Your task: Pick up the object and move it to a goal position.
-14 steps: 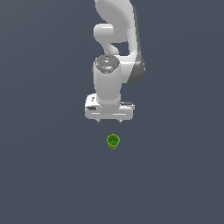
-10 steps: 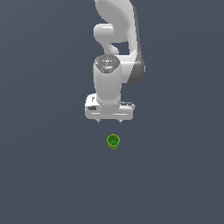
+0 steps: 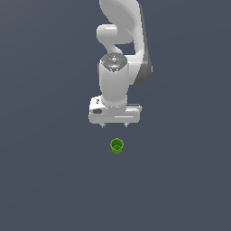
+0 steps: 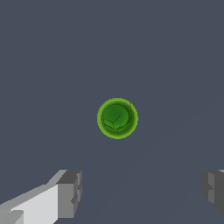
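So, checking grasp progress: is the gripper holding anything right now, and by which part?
Nothing is held. The gripper is open, apart from the green cup, which stands upright on the floor.

One green cup-like cylinder (image 3: 117,145) was present, one white gripper (image 3: 114,126) was present, two fingertips (image 4: 70,194) were visible

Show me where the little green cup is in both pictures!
Exterior view: the cup stands alone on the grey floor, just below the white gripper, not touching it.
Wrist view: the cup sits mid-picture, seen from above, hollow top showing.
Shared landmark: the gripper's two fingers, spread wide apart.
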`<state>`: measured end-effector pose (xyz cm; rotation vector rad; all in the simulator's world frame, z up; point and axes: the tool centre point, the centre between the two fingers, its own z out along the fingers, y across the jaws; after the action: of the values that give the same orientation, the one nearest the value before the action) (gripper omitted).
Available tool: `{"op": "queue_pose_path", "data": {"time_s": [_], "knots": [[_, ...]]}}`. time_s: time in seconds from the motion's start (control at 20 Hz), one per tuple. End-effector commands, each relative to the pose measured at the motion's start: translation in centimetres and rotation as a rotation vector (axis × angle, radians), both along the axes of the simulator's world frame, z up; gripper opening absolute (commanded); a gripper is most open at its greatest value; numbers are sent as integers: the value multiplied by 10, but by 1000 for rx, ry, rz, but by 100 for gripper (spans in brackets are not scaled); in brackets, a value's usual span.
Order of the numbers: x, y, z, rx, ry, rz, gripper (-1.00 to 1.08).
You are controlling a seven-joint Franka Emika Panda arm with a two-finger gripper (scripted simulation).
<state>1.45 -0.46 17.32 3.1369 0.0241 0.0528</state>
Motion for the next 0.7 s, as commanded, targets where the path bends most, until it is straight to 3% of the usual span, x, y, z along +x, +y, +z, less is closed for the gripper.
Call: {"op": "queue_pose_path", "data": {"time_s": [0.0,0.65], "knots": [[0,0,0,0,1,-3,100],[6,1,-10,-7,6,99,100]]}}
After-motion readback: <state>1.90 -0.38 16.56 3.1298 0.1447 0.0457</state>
